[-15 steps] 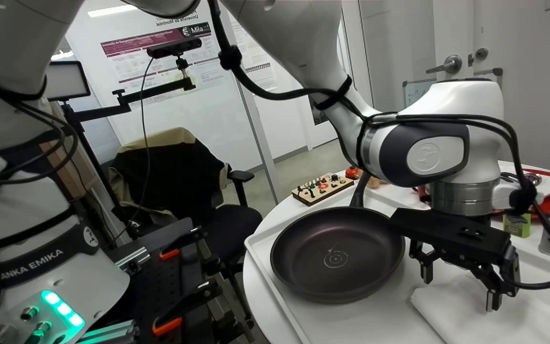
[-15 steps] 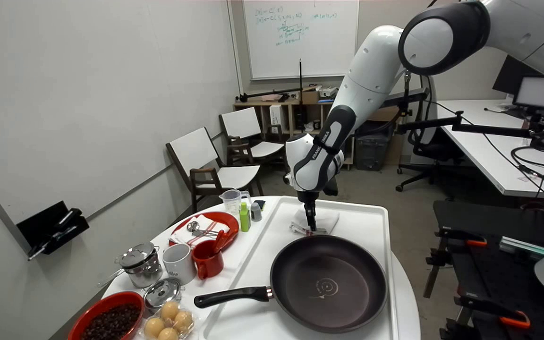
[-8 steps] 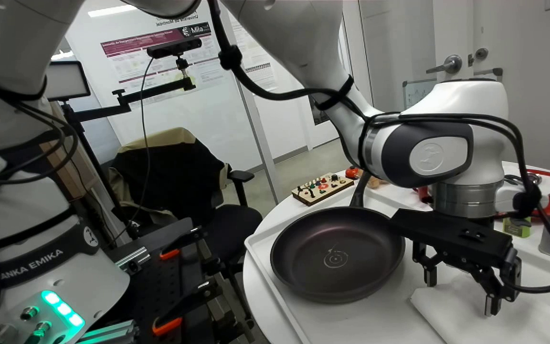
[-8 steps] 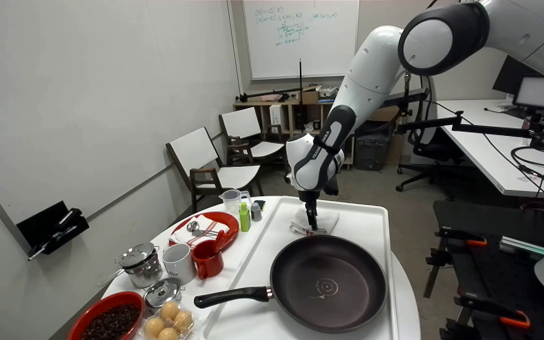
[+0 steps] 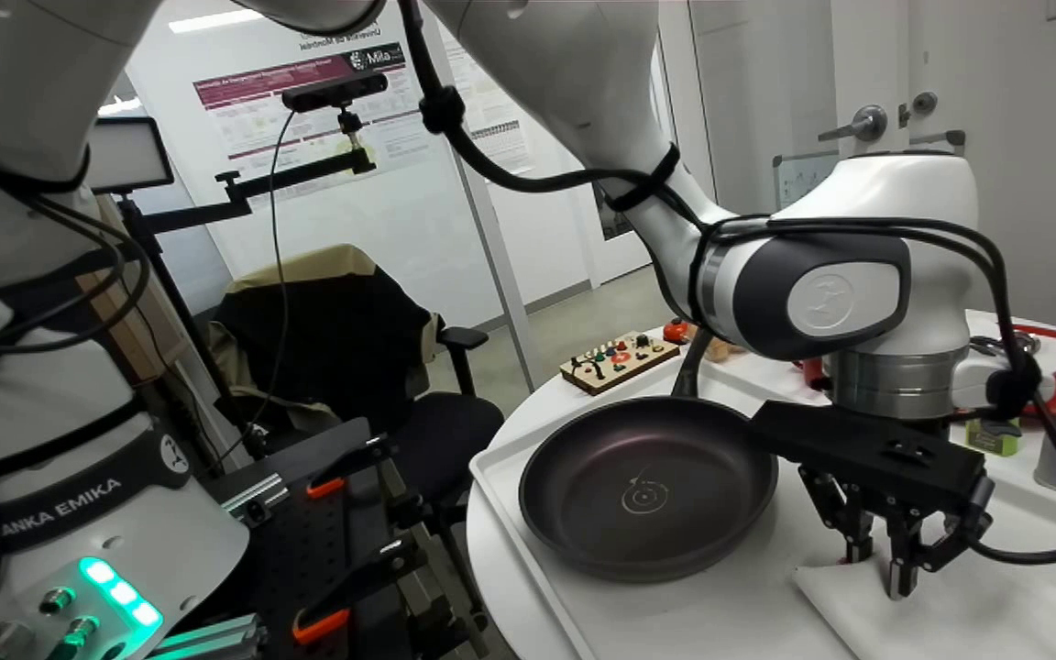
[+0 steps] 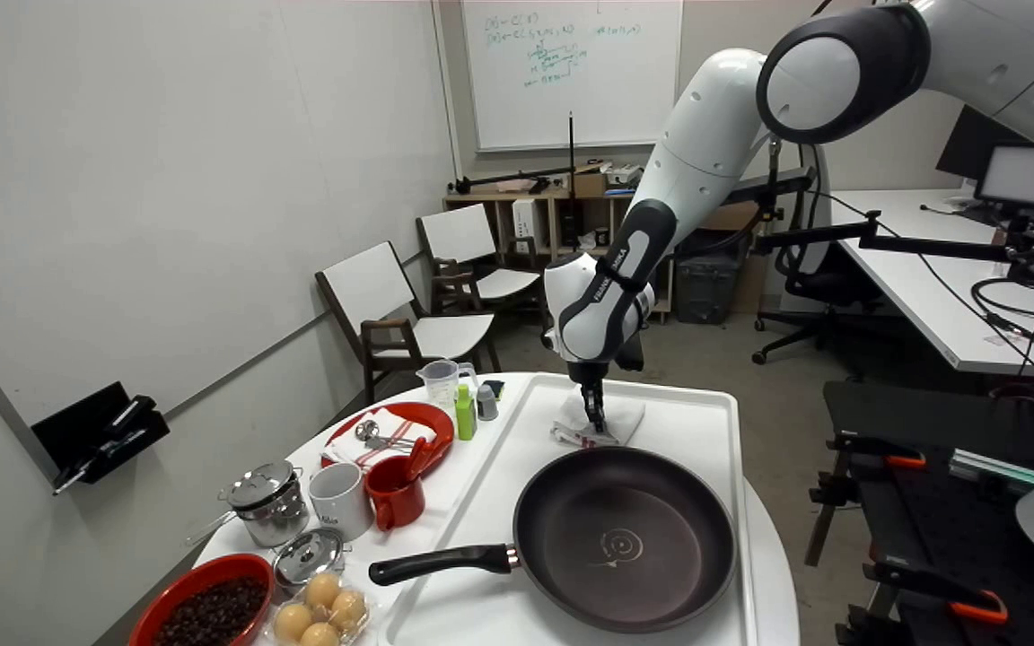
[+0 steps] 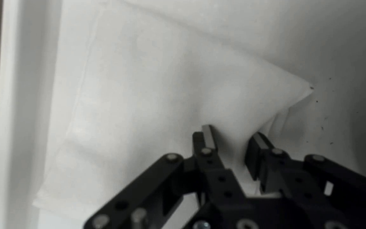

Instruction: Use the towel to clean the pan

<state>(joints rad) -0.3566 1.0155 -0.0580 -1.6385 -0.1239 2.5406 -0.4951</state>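
A bare stretch of tray [image 6: 484, 505] runs from the towel [image 6: 629, 417] to the handle [image 6: 441, 563], leaving room for a low pass, and the pan [image 6: 629, 565] lies free from above. Only a strip of tray parts pan from towel, where the gripper [image 7: 233, 138] stands in the way. The handle juts across the tray's edge; beyond, plate [image 6: 434, 420], bottle [image 6: 466, 416] and cups [image 6: 337, 507] crowd the table [image 6: 445, 480].

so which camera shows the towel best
The wrist view: it looks down close on the towel, showing most of its spread despite the gripper. Both exterior views show less: the towel cut off at the picture's bottom edge, or small beyond the pan.
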